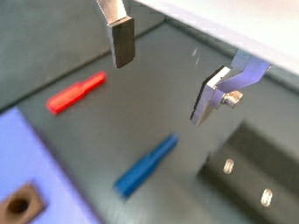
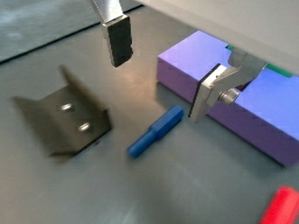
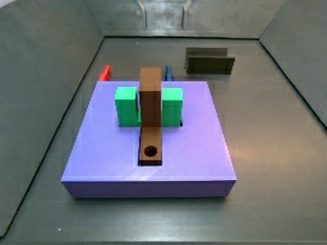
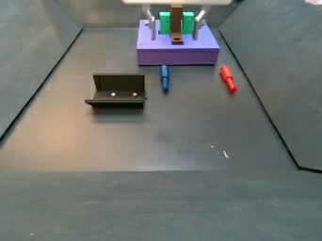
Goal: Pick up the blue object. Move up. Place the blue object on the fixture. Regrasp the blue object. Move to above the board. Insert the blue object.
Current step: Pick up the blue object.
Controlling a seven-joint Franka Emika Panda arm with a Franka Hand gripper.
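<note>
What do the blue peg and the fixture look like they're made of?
Blue peg: likely matte plastic, a uniform saturated colour without glints. Fixture: probably dark painted or anodised metal, thin bent walls with two bright screw heads. The open claw hovers above the peg, its fingers bare silver metal.

The pincer (image 1: pixel 163 74) hangs with fingers (image 1: pixel 121 44) spread, empty

Blue peg (image 2: pixel 156 132), red peg (image 1: pixel 76 93), lavender board (image 3: pixel 90 153), silver-fingered hand (image 1: pixel 166 77).

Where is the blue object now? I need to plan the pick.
In a side view, the blue object lies on the floor between fixture and board, beneath the open gripper.
</note>
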